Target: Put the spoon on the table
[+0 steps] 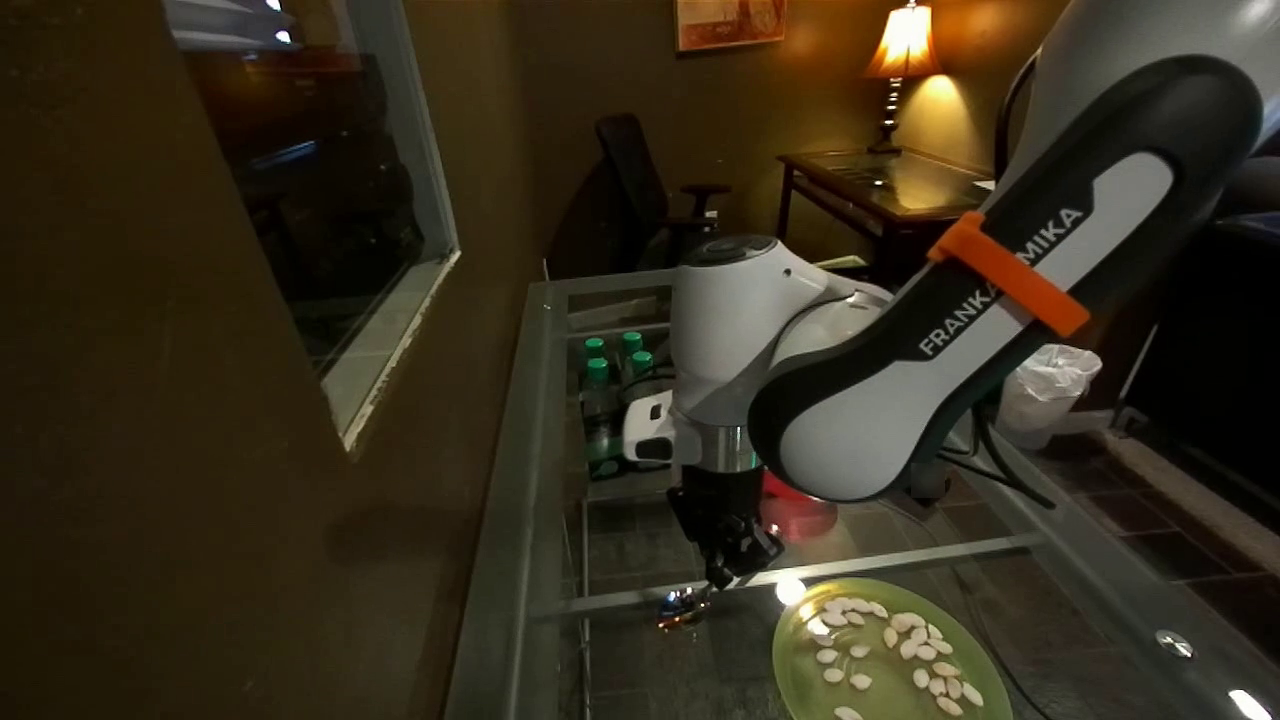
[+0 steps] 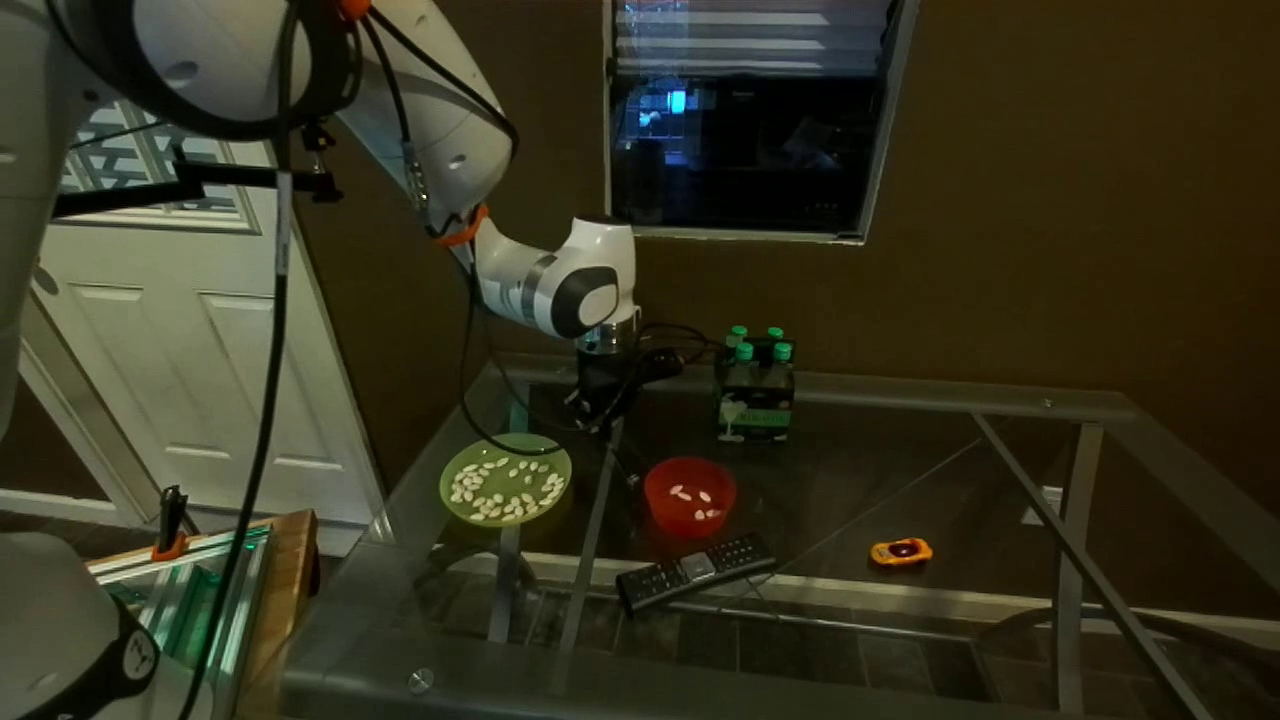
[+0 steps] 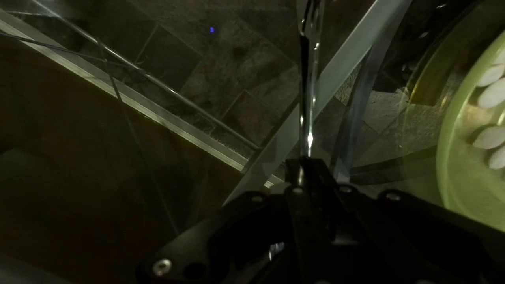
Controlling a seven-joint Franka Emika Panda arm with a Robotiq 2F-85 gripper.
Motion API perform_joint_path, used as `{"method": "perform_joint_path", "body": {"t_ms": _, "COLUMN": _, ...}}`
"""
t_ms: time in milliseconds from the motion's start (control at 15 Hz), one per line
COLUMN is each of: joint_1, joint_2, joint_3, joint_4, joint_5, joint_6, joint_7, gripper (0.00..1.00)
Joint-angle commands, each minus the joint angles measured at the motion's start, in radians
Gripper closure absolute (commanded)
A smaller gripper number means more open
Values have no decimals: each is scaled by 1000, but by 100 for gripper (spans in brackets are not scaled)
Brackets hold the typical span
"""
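Note:
A slim, shiny metal spoon point(image 3: 309, 98) runs up from my fingertips to the top edge of the wrist view. In an exterior view the spoon point(image 1: 685, 607) juts out beyond the black gripper point(image 1: 722, 580), its shiny end catching the light. My gripper point(image 3: 305, 161) is shut on the spoon's handle. Below lies the glass-topped table point(image 2: 560, 665) with its pale metal frame; spoon and gripper hang low over it, beside the green plate point(image 3: 447, 165). Whether the spoon touches the glass I cannot tell.
Pale food pieces lie on the green plate point(image 2: 455, 508). Near it stand a red bowl point(image 2: 655, 510) with several pieces, a black remote point(image 2: 650, 585) and a carrier of green-capped bottles point(image 2: 757, 400). A yellow toy-like object point(image 2: 885, 553) lies farther along. A wall point(image 1: 430, 600) borders the table.

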Motion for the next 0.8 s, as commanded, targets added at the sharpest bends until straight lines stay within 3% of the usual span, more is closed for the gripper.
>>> {"method": "perform_joint_path", "body": {"t_ms": 0, "joint_1": -16, "joint_2": 25, "joint_3": 23, "joint_4": 32, "joint_5": 28, "joint_6": -36, "joint_7": -47, "gripper": 66}}
{"method": "perform_joint_path", "body": {"t_ms": 67, "joint_1": -5, "joint_2": 15, "joint_3": 14, "joint_4": 29, "joint_5": 17, "joint_6": -45, "joint_7": -32, "gripper": 65}}
{"method": "perform_joint_path", "body": {"t_ms": 400, "joint_1": 49, "joint_2": -107, "joint_3": -18, "joint_4": -30, "joint_5": -20, "joint_6": -92, "joint_7": 82, "gripper": 32}}
{"method": "perform_joint_path", "body": {"t_ms": 600, "joint_1": 56, "joint_2": -247, "joint_3": -21, "joint_4": -135, "joint_5": 11, "joint_6": -95, "joint_7": 251, "gripper": 10}}
{"method": "perform_joint_path", "body": {"t_ms": 733, "joint_1": 24, "joint_2": -359, "joint_3": 12, "joint_4": -246, "joint_5": 78, "joint_6": -58, "joint_7": 319, "gripper": 0}}
